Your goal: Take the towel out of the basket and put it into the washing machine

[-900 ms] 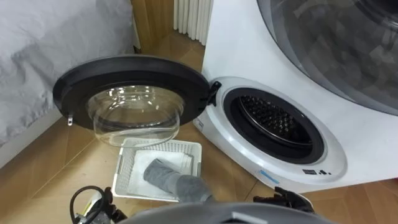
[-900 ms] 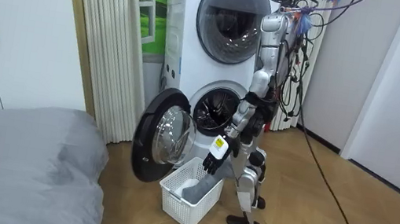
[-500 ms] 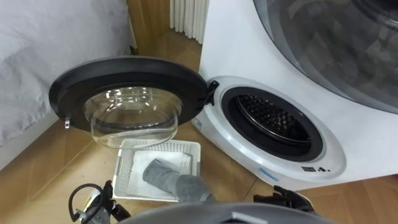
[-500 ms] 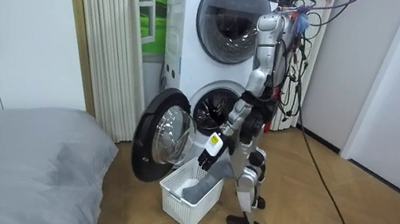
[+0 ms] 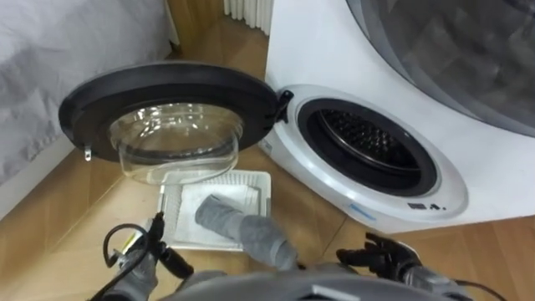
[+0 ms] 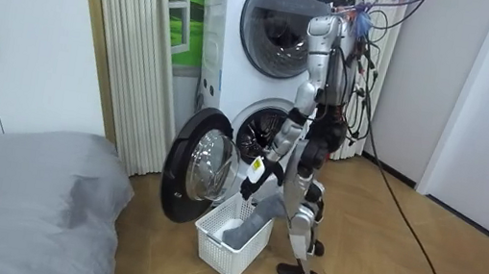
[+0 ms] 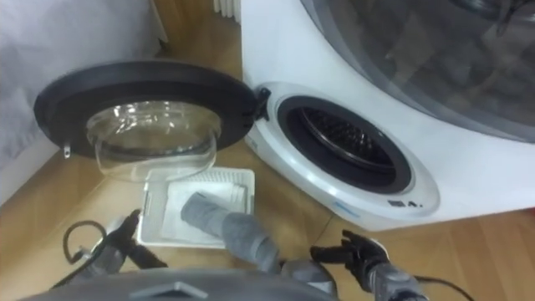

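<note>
A grey towel (image 5: 238, 227) lies rolled in a white slatted basket (image 5: 172, 219) on the wooden floor, below the open round door (image 5: 167, 104) of the lower washing machine. The drum opening (image 5: 368, 152) gapes dark to the right of the basket. My left hand (image 5: 149, 266) hovers at the lower left, near the basket's front corner, fingers relaxed and holding nothing. My right hand (image 5: 380, 255) hangs at the lower right, below the drum opening, fingers loosely spread and empty. In the room view I stand beside the basket (image 6: 231, 240), left hand (image 6: 251, 181) above it.
A second machine with a glass door (image 5: 451, 50) is stacked above the lower one. A bed with grey cover (image 5: 58, 58) stands at the left, and white curtains (image 6: 131, 52) hang behind the door. Bare wooden floor (image 5: 75, 226) lies left of the basket.
Both hands have come up further into the eye views. In the room view my left arm has swung toward the open door, over the basket. The towel lies as before.
</note>
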Tool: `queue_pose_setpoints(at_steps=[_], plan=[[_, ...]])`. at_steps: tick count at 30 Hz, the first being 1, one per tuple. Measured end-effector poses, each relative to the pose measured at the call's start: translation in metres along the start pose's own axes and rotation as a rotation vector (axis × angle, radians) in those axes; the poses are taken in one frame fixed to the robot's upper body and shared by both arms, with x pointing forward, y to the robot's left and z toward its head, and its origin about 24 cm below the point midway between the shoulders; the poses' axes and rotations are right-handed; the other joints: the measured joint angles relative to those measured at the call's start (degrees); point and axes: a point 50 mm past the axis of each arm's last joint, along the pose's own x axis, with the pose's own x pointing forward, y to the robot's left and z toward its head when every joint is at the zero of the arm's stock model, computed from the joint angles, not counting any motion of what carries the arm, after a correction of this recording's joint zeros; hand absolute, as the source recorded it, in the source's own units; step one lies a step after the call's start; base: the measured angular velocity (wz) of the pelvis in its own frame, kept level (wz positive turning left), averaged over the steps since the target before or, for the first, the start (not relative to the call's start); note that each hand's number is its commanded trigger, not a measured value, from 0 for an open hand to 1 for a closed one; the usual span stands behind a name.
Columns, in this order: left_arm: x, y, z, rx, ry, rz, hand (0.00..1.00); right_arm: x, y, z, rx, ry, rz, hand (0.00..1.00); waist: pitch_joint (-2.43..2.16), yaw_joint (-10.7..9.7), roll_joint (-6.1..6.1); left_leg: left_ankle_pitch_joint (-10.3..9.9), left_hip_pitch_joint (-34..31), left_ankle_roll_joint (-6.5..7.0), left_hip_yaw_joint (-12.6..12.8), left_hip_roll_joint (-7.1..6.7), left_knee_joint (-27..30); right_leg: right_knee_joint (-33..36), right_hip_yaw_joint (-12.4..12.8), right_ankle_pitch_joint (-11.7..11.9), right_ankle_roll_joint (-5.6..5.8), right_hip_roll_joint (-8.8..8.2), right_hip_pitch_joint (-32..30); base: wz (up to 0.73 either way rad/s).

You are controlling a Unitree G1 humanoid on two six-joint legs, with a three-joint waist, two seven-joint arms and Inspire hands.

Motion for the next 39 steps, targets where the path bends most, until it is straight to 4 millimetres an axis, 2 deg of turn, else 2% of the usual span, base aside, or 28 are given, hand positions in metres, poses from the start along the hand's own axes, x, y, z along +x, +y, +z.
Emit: queue_pose_setpoints(at_steps=[4, 5, 9, 10, 11, 13, 15, 17, 19, 20, 24, 27, 28, 30, 31, 39], plan=[[0.008, 0.009, 0.031, 0.077, -0.099, -0.001, 0.00, 0.005, 0.008, 0.024, -0.052, -0.034, 0.021, 0.00, 0.62, 0.0, -0.19, 0.0, -7.9, 0.03, -0.3, -0.22, 5.1, 5.0, 0.1, -0.2, -0.25, -0.80, -7.9, 0.02], [0.010, 0.012, 0.039, 0.087, -0.120, 0.004, 0.00, 0.006, 0.010, 0.032, -0.074, -0.051, 0.023, 0.00, 1.16, 0.1, -0.16, -0.1, -10.1, 0.16, -0.3, -0.29, 6.7, 6.3, 0.3, -0.2, -0.28, -0.89, -10.0, -0.04], [0.015, 0.025, 0.061, 0.098, -0.166, 0.032, 0.00, 0.009, 0.018, 0.054, -0.106, -0.100, 0.029, 0.00, 1.56, 0.1, -0.22, -0.5, -18.4, 0.78, -0.2, -0.23, 12.0, 11.4, 0.6, -1.0, -1.20, -1.68, -18.2, 0.02], [0.016, 0.030, 0.069, 0.106, -0.187, 0.050, 0.00, 0.009, 0.021, 0.063, -0.113, -0.121, 0.030, 0.00, 1.80, 0.1, -0.32, -0.7, -21.5, 0.91, 0.0, -0.20, 13.9, 13.7, 0.8, -1.3, -1.40, -1.99, -21.4, 0.00], [0.017, 0.037, 0.078, 0.112, -0.206, 0.073, 0.00, 0.009, 0.023, 0.071, -0.127, -0.138, 0.033, 0.00, 2.35, 0.1, -0.40, -1.1, -24.5, 0.96, 0.1, -0.18, 15.8, 16.1, 0.9, -1.6, -1.65, -2.36, -24.5, 0.00], [0.018, 0.044, 0.091, 0.127, -0.242, 0.095, 0.00, 0.009, 0.026, 0.087, -0.147, -0.177, 0.038, 0.00, 2.84, 0.1, -0.41, -2.0, -29.0, 0.88, 0.2, -0.09, 19.9, 20.1, 1.2, -2.4, -2.01, -2.71, -29.3, 0.00], [0.018, 0.061, 0.113, 0.137, -0.301, 0.165, 0.00, 0.008, 0.028, 0.101, -0.129, -0.213, 0.042, 0.00, 2.99, 0.1, -0.22, -3.0, -34.6, 0.59, 0.2, 0.23, 24.7, 24.4, 1.8, -3.5, -2.28, -2.76, -34.8, 0.00], [0.017, 0.072, 0.124, 0.152, -0.333, 0.214, 0.00, 0.007, 0.029, 0.113, -0.119, -0.252, 0.043, 0.00, 3.02, 0.0, -0.17, -3.3, -38.8, 0.41, 0.1, 0.91, 27.8, 26.5, 1.6, -3.6, -2.47, -2.53, -38.6, -0.03], [0.016, 0.078, 0.133, 0.180, -0.359, 0.243, 0.00, 0.006, 0.031, 0.121, -0.112, -0.279, 0.045, 0.00, 3.07, -0.2, -0.26, -3.3, -42.3, 0.35, 0.1, 1.30, 29.9, 28.2, 1.2, -3.3, -3.25, -2.66, -42.0, -0.06], [0.015, 0.079, 0.138, 0.203, -0.375, 0.256, 0.00, 0.005, 0.032, 0.126, -0.105, -0.299, 0.053, 0.00, 3.08, -0.7, -0.26, -3.3, -44.3, 0.31, 0.2, 1.94, 30.9, 28.9, 1.2, -3.2, -3.42, -2.78, -43.9, -0.05], [0.012, 0.089, 0.155, 0.220, -0.426, 0.310, 0.00, 0.003, 0.037, 0.140, -0.088, -0.356, 0.081, 0.00, 3.22, -1.7, -0.28, -3.2, -50.1, 0.11, 0.1, 2.85, 33.4, 30.7, 1.1, -2.7, -4.31, -2.65, -49.4, -0.02], [0.007, 0.100, 0.174, 0.232, -0.491, 0.371, 0.00, 0.000, 0.040, 0.155, -0.086, -0.403, 0.088, 0.00, 3.59, -2.2, 0.02, -3.4, -54.9, -0.12, -0.2, 3.06, 35.5, 32.2, 1.1, -2.3, -5.20, -2.34, -54.0, -0.04], [0.005, 0.106, 0.180, 0.230, -0.512, 0.400, 0.00, -0.002, 0.042, 0.163, -0.091, -0.425, 0.091, 0.00, 3.90, -2.6, 0.11, -3.4, -56.7, -0.14, -0.2, 3.13, 36.1, 32.7, 1.0, -2.2, -5.39, -2.27, -55.7, 0.00], [0.003, 0.114, 0.188, 0.234, -0.536, 0.444, 0.00, -0.004, 0.044, 0.172, -0.101, -0.455, 0.098, 0.00, 3.95, -3.0, 0.16, -3.4, -59.3, -0.16, -0.2, 3.45, 36.9, 33.2, 0.9, -2.0, -5.68, -2.04, -58.2, -0.06], [0.001, 0.118, 0.192, 0.250, -0.551, 0.472, 0.00, -0.005, 0.047, 0.176, -0.111, -0.470, 0.104, 0.00, 3.97, -3.0, 0.17, -3.5, -60.8, -0.10, -0.2, 3.97, 37.7, 33.4, 0.8, -2.0, -5.77, -1.68, -59.5, -0.07], [-0.009, 0.130, 0.217, 0.364, -0.638, 0.560, 0.00, -0.012, 0.057, 0.196, -0.121, -0.544, 0.136, 0.00, 4.08, -5.4, 0.10, -4.6, -66.8, -0.03, -0.7, 3.96, 39.7, 35.2, 0.8, -2.8, -5.72, -1.54, -65.3, -0.02]])
